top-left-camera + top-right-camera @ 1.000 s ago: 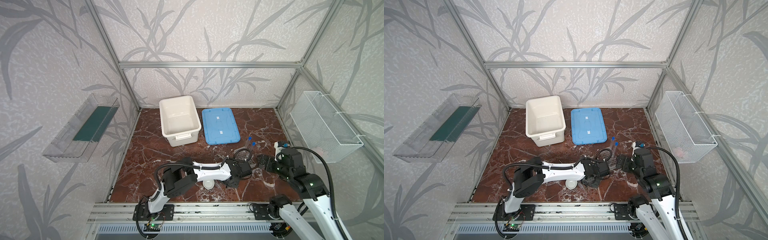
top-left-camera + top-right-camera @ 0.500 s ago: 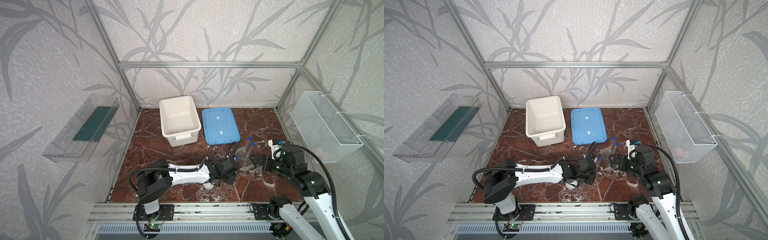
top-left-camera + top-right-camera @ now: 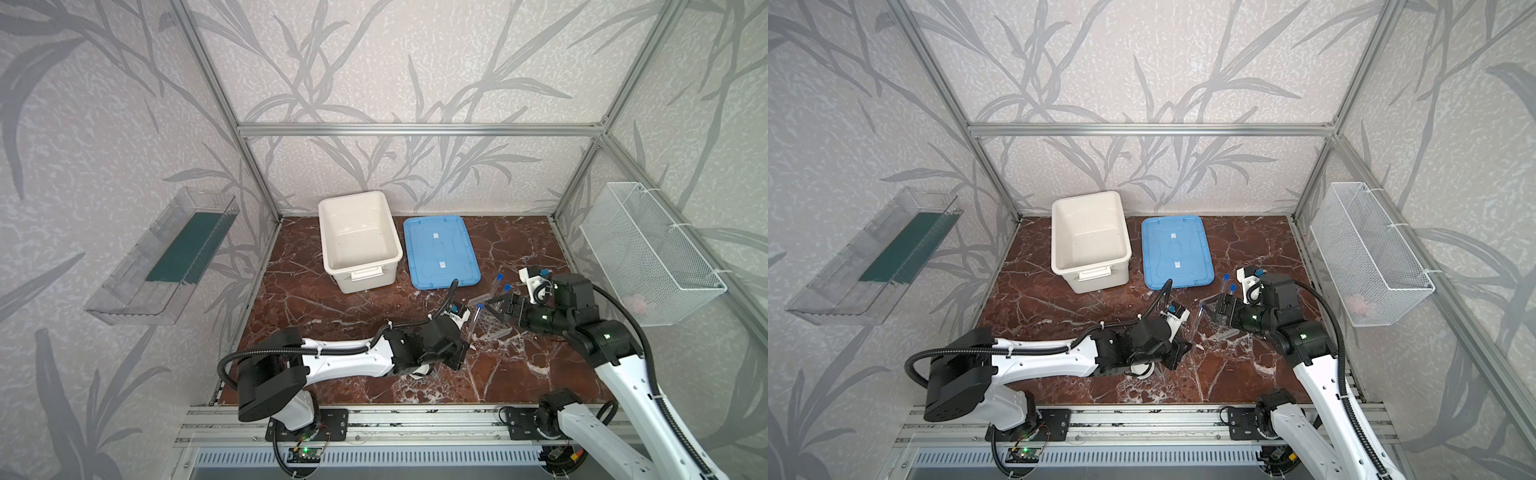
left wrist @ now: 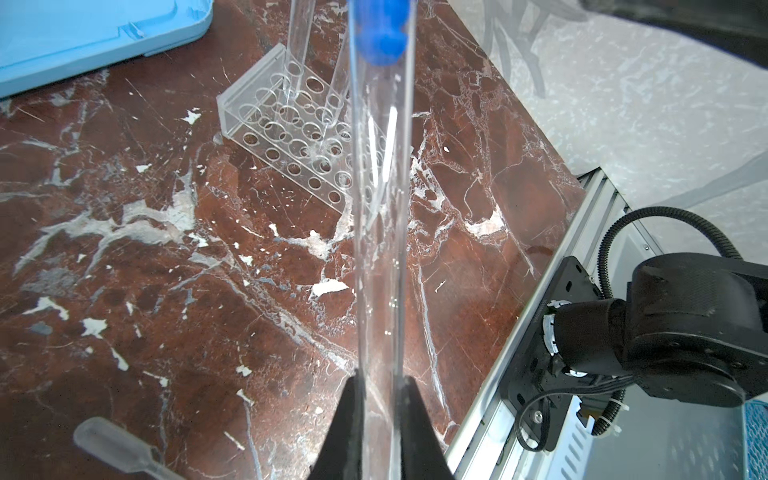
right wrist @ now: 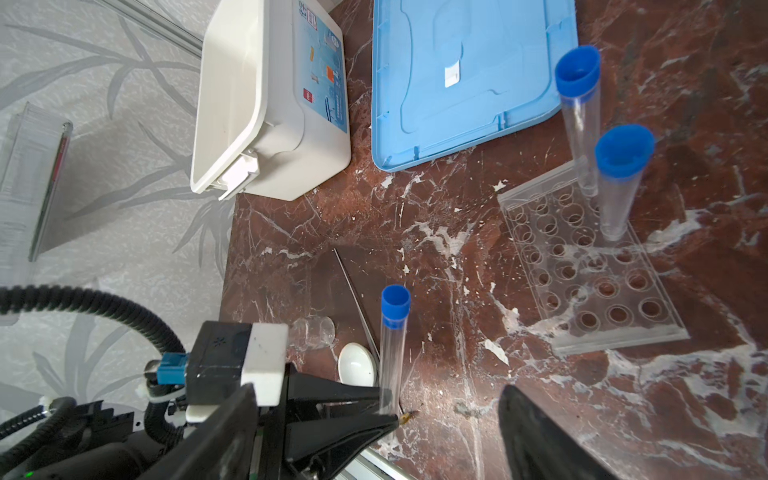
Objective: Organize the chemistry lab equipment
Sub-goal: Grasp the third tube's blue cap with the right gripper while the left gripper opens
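We see pale walls [image 3: 374,62] patterned with grey leaves, braced by a silver metal frame [image 3: 415,129]. The desk [image 3: 519,241] is red-brown marble with white veins. A clear shelf [image 3: 124,291] hangs on one wall, a white wire basket [image 3: 648,257] opposite.

Standing in the clear gridded rack [image 5: 582,291], far end: two blue-capped tubes [image 5: 619,187]. Being pinched near its base, cap up: third tube [image 5: 392,345]. Sitting close together: beaker [image 5: 313,332], white dish [image 5: 357,365].
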